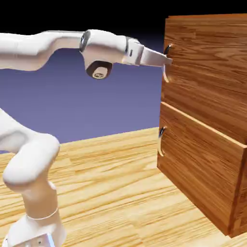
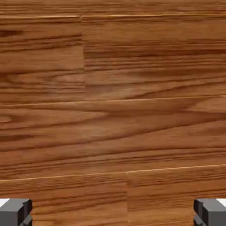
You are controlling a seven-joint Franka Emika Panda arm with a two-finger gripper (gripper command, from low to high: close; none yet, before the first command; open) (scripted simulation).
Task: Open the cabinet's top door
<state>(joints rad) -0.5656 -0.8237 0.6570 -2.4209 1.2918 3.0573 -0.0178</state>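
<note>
The reddish-brown cabinet (image 1: pixel 207 96) stands at the exterior view's right, its front facing left toward the arm. The top door (image 2: pixel 113 110) fills the hand view with wood grain; from outside its broad front face (image 1: pixel 165 94) shows. Its curved metal handle (image 1: pixel 166 72) sits at the door's left edge, about halfway up. My gripper (image 1: pixel 168 60) reaches level to that handle, its tips at the handle's bow. In the hand view the two grey fingertips (image 2: pixel 15 212) sit far apart in the bottom corners, so my gripper (image 2: pixel 113 214) is open. The handle does not show between them there.
The shorter lower panel (image 1: pixel 161 159) stands slightly proud of the upper one, with its own curved handle (image 1: pixel 160 140). The wooden table (image 1: pixel 111 193) spreads below the arm. My arm's base (image 1: pixel 34 212) rises at the lower left.
</note>
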